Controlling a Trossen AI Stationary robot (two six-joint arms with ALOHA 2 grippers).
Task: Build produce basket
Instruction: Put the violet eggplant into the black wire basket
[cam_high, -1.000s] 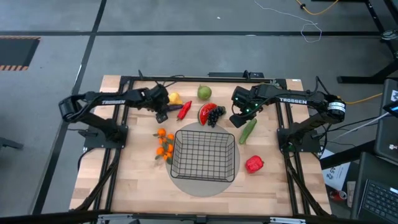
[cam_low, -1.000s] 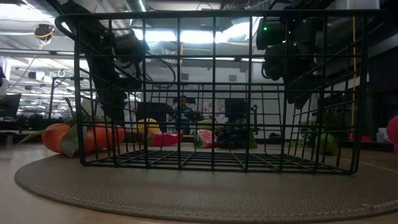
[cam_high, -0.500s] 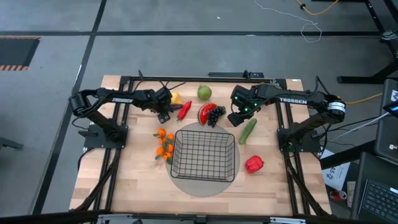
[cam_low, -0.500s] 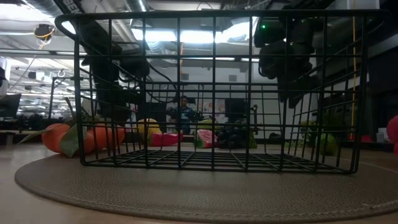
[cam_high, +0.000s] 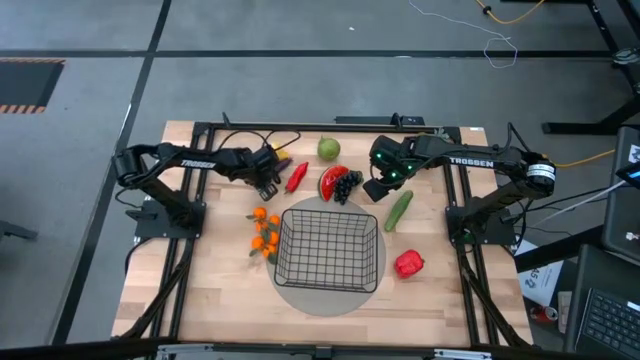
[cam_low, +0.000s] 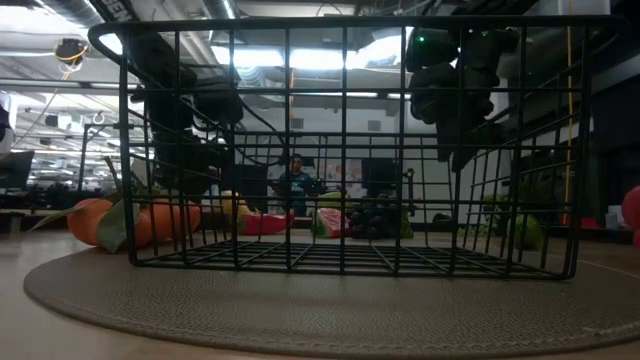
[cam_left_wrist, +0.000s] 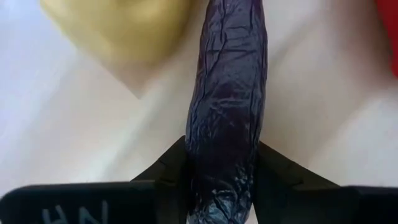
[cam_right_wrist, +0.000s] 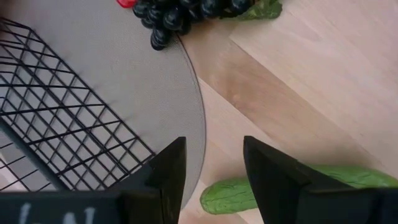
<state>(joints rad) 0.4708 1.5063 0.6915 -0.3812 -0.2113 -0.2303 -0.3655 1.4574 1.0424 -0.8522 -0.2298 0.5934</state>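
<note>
While the black wire-mesh basket (cam_high: 329, 249) sits empty on its grey disc (cam_high: 300, 297), the left gripper (cam_left_wrist: 222, 167) clamps a purple eggplant (cam_left_wrist: 227, 118) beyond the basket's far-left corner. Right gripper (cam_right_wrist: 211, 163) released, above green cucumber (cam_right_wrist: 292, 182).

Readable in white capitals along the right arm (cam_high: 470, 161) in the high view: "TROSSEN". Same word, smaller and only just legible, on the left arm (cam_high: 197, 164). Partial pale letters at the lower edge of both wrist views, on the dark body behind the fingers, too cut off to read.
</note>
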